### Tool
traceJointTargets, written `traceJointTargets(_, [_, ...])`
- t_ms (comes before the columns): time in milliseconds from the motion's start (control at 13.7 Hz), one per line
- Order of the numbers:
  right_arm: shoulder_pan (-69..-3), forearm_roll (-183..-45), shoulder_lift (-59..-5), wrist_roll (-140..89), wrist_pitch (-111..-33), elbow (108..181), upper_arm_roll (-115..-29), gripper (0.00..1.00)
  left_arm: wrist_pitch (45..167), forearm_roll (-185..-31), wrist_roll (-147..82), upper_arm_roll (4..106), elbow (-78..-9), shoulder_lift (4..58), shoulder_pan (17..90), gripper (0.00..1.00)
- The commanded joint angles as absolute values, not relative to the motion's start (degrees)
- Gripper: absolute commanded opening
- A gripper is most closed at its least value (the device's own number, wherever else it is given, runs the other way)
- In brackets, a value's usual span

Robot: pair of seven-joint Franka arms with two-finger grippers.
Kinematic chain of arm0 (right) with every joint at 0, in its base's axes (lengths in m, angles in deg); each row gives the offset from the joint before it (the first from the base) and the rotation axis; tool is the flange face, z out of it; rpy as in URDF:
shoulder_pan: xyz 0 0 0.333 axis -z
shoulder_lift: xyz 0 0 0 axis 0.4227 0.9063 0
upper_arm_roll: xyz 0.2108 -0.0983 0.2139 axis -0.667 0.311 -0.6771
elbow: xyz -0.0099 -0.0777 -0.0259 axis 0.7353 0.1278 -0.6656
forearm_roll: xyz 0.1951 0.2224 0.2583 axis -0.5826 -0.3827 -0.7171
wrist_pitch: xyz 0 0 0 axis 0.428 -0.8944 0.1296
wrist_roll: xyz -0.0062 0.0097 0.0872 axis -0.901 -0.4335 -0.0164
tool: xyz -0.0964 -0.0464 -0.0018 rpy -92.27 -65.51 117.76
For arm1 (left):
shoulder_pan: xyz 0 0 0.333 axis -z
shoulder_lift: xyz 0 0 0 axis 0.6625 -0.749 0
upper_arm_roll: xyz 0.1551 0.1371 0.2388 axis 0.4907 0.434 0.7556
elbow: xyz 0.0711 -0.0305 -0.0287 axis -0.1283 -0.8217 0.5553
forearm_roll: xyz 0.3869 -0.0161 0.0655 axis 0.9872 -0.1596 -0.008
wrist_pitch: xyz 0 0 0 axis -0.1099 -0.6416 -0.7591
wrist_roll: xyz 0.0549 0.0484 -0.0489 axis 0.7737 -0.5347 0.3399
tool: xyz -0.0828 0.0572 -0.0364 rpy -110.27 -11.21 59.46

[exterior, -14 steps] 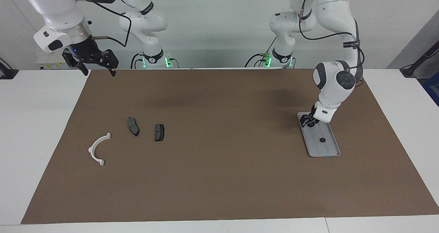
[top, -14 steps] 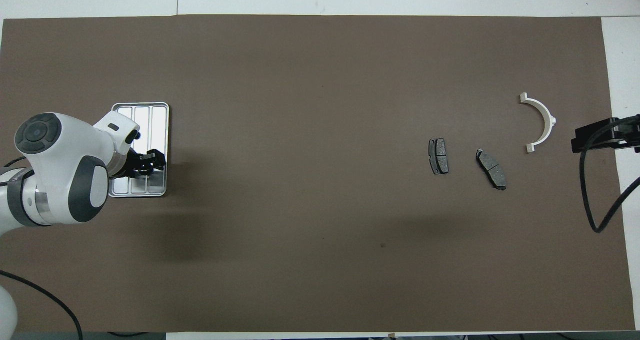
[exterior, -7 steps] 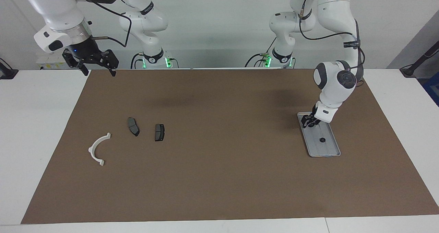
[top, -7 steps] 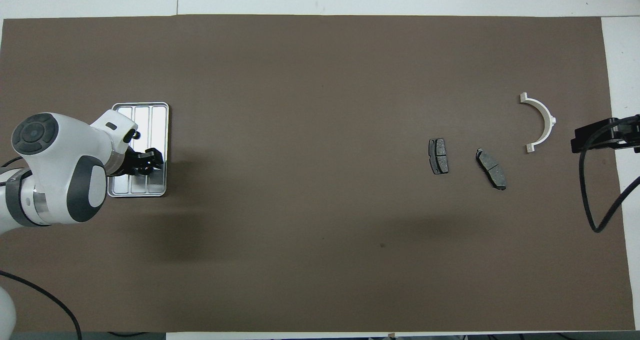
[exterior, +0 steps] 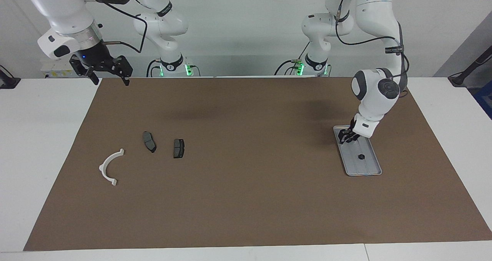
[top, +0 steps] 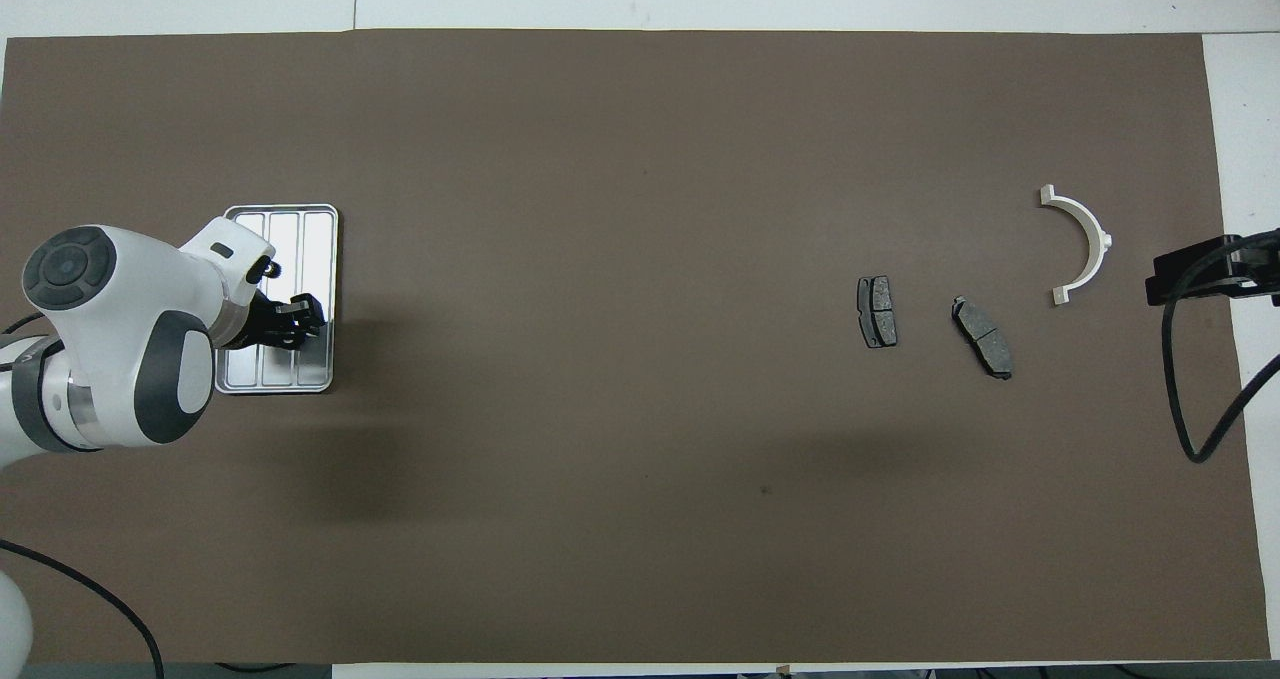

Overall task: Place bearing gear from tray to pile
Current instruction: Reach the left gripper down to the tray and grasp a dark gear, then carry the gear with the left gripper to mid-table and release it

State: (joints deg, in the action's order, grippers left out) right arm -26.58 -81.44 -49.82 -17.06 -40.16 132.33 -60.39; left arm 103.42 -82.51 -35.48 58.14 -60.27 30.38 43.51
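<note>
— Facing view first: we are seeing the left gripper (exterior: 344, 139) hanging over the robot-side end of the tray (exterior: 369, 168), whose long axis is running away from the robots. One small dark bearing gear (exterior: 361, 157) is lying in the tray, just past the fingertips.

— Overhead, we are seeing that gear peek out beside the left wrist; whether that hand is released or clenched, we cannot tell.

— We are counting one white bracket (top: 1082, 242) and two dark pads (top: 877, 312), well apart from it. The right gripper (exterior: 109, 80) is waiting spread wide, over the mat's edge.
</note>
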Motion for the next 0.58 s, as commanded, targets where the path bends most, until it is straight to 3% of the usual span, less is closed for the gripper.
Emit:
traceJointTargets(0, [-25.53,-81.95,-51.17,-16.41,-39.62,133.52,-60.70,1.00,104.66,-81.63,-35.89,58.40,-60.97,30.03,43.25,0.29])
traceJointTargets(437, [-25.88,-81.87,-51.25,-16.32,-39.71,133.52,-60.79,1.00,103.78,-81.63,-35.28,58.40,-60.71,30.03,43.34,0.00])
traceJointTargets(510, [-25.97,-81.87,-51.25,-16.49,-39.71,133.52,-60.79,1.00,102.65,-81.72,-34.75,58.32,-59.84,30.03,43.51,0.00])
